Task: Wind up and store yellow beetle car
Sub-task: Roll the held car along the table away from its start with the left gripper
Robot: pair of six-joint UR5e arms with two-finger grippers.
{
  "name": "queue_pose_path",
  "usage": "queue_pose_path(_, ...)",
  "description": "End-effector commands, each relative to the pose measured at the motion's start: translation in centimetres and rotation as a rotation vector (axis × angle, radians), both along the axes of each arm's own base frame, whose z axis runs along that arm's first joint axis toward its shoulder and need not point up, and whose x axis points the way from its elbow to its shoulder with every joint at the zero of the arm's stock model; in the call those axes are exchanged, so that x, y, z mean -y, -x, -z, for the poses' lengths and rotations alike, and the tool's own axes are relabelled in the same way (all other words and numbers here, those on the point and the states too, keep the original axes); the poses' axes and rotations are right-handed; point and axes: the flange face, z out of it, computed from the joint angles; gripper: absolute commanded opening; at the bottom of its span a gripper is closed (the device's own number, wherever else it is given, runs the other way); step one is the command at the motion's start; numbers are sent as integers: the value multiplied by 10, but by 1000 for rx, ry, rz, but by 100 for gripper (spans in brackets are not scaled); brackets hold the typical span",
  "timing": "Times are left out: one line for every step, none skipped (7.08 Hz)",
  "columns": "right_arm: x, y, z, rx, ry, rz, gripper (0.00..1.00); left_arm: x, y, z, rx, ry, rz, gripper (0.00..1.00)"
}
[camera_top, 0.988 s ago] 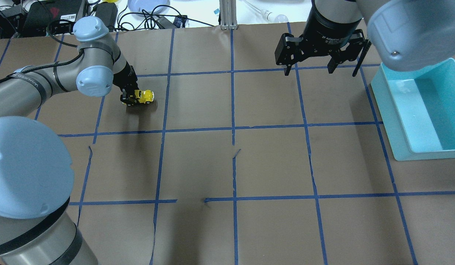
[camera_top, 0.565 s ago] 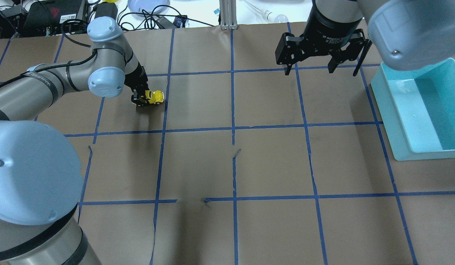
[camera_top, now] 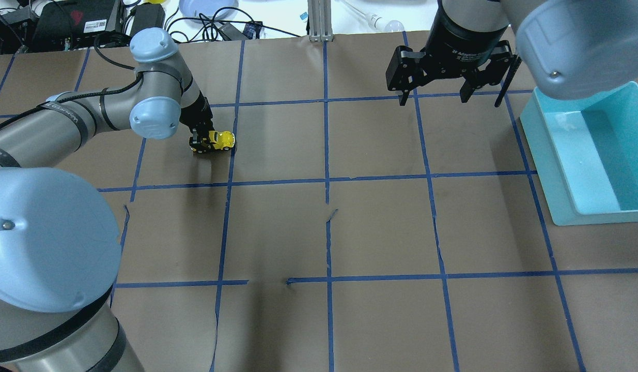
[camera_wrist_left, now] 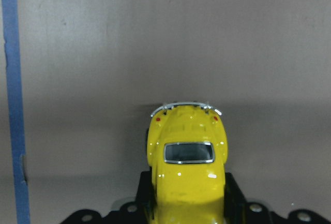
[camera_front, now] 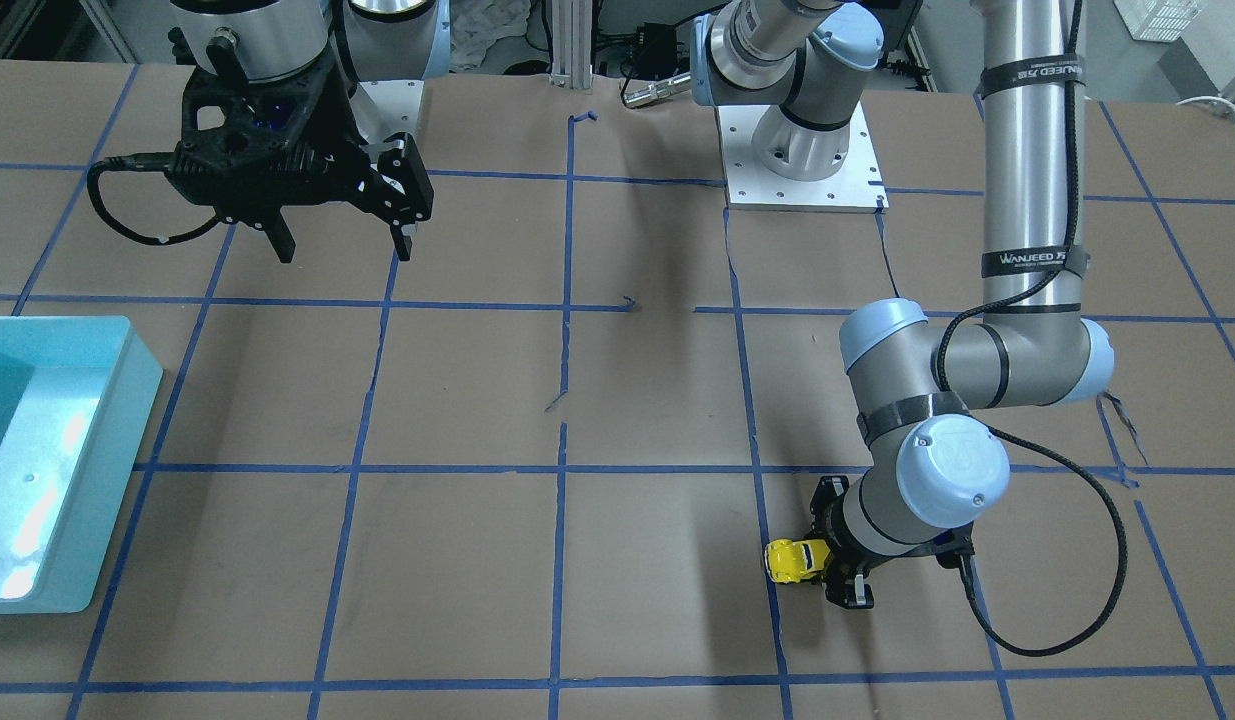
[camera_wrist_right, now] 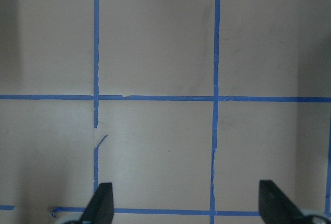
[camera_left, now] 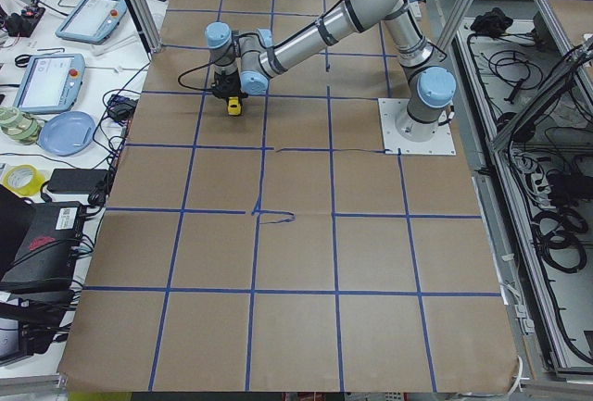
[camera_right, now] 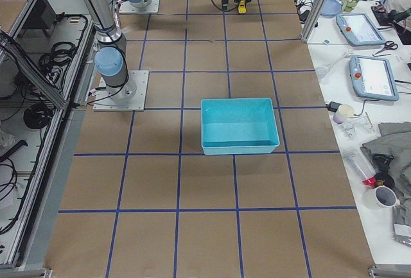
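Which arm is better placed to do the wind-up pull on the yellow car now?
Left. The left pincer is shut on the yellow beetle car at the table, while the right pincer hangs open, far off beside the teal bin.

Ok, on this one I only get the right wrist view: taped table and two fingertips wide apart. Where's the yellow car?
Observer: The yellow beetle car is on the robot's left side of the table, clamped in the left gripper.
Operator: Lifted or down?
Observer: Down low. In the left wrist view it looks to rest on the surface, its chrome-bumper end sticking out past the fingers.
Operator: And the storage bin?
Observer: A teal bin stands on the table on the robot's right side, and the car is not in it.
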Motion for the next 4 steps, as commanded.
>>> queue_pose_path(1, 0, 1, 0, 0, 0, 100, 1, 0, 9, -1, -10, 3, 9)
queue_pose_path(1, 0, 1, 0, 0, 0, 100, 1, 0, 8, 1, -9, 8, 9)
queue_pose_path(1, 0, 1, 1, 1, 0, 100, 1, -1, 7, 2, -7, 11, 8)
queue_pose_path(1, 0, 1, 0, 1, 0, 100, 1, -2, 8, 6, -11, 12, 8)
